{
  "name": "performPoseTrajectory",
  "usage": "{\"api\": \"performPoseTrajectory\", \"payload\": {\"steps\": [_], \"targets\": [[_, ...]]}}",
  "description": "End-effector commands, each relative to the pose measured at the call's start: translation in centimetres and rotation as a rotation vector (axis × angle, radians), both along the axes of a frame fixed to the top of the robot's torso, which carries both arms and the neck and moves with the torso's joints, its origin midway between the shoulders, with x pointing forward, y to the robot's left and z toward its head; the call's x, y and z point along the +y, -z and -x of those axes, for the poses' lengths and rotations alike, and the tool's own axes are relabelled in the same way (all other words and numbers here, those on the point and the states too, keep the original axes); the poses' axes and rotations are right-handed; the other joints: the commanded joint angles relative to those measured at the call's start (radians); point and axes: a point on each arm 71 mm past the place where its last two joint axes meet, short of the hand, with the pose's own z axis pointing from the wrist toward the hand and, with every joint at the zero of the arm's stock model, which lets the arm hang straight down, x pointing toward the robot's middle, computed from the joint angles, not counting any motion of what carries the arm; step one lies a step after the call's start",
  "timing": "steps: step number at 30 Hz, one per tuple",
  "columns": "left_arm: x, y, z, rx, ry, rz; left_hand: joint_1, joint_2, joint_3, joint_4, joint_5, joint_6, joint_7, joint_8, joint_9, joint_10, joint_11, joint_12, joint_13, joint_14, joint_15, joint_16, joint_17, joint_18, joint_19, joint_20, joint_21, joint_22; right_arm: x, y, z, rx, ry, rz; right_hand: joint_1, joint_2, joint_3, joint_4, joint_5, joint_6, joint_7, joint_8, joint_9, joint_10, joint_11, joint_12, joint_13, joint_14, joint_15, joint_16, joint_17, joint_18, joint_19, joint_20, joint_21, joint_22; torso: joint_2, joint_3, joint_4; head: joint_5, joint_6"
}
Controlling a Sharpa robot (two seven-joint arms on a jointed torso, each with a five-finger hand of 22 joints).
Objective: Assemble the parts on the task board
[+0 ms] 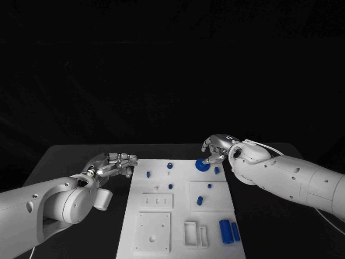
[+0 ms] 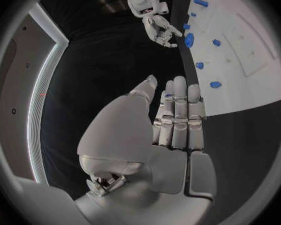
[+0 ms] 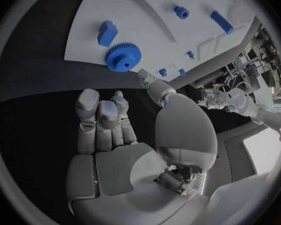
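Gear [image 3: 123,57] free on board [image 1: 219,200]; both hands' fingers [image 3: 98,116] loosely spread, holding nothing.

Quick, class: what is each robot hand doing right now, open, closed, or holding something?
Left hand: open, fingers straight, holding nothing.
Right hand: open, fingers loosely bent, holding nothing; the blue toothed plastic gear lies beyond its fingertips.

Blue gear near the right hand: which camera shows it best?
Right wrist view: the blue gear lies close, teeth and hub plain. Head view has it small beside the right hand; left wrist view, a distant blue spot.
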Motion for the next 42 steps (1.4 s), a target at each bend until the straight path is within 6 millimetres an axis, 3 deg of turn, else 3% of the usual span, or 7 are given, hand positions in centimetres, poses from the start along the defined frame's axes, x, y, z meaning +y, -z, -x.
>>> {"api": "performPoseTrajectory", "payload": {"steps": [1,15,28,42], "targets": [[-0.3,-0.1,0.0,-0.002,0.018,0.012,0.006,-0.003,-0.001,0.007,-0.003,0.005,-0.001,-0.006,0.0,0.003,0.007,-0.005,0.001,-0.007,0.004,-0.001,-0.001,0.017,-0.002,-0.001,0.005,0.009,0.0,1.0,0.0,0.058,-0.012,0.018,-0.006,0.003,-0.004,0.0,0.005,-0.026,0.02,-0.004,-0.002,0.03,0.005,0.048,0.026,-0.002,0.007,0.007,0.012,0.091,0.001,-0.011,0.009,0.023,-0.001,-0.0009,0.0014,-0.001,-0.005],[-0.3,0.0,-0.1,0.0,0.02,0.012,0.007,-0.002,-0.002,0.008,-0.003,0.005,-0.001,-0.006,0.0,0.003,0.007,-0.006,0.002,-0.007,0.004,-0.001,-0.001,0.017,-0.003,-0.001,0.005,0.009,-0.2,2.4,-0.1,0.086,-0.003,0.006,0.003,0.017,0.013,0.005,0.019,-0.028,0.02,-0.004,-0.002,0.058,0.006,0.101,0.053,-0.003,0.008,0.012,0.033,0.091,-0.002,-0.016,0.028,0.022,-0.002,-0.0032,0.0002,0.002,-0.013],[-0.3,0.0,0.0,0.001,0.023,0.013,0.007,-0.002,-0.002,0.009,-0.003,0.005,-0.001,-0.006,0.0,0.003,0.007,-0.007,0.003,-0.007,0.004,0.0,-0.002,0.017,-0.003,-0.001,0.006,0.009,-0.1,3.0,-0.2,0.11,-0.002,-0.006,-0.002,0.037,0.055,0.036,0.008,-0.012,0.006,0.007,0.001,0.066,-0.008,0.118,0.058,-0.002,-0.005,0.008,0.048,0.091,-0.007,-0.015,0.043,0.021,-0.003,-0.0046,0.0011,0.002,-0.019],[-0.3,0.0,0.0,0.001,0.024,0.014,0.006,-0.001,-0.003,0.011,-0.004,0.006,-0.001,-0.007,0.0,0.004,0.007,-0.008,0.003,-0.007,0.004,0.0,-0.002,0.017,-0.003,-0.001,0.006,0.009,0.4,3.2,-0.2,0.105,0.007,0.007,-0.02,0.035,0.06,0.054,0.018,-0.002,0.004,0.014,0.003,0.074,-0.01,0.129,0.06,0.001,-0.007,0.006,0.057,0.091,-0.007,-0.016,0.053,0.021,-0.003,-0.0042,0.0005,0.004,-0.023]]}}
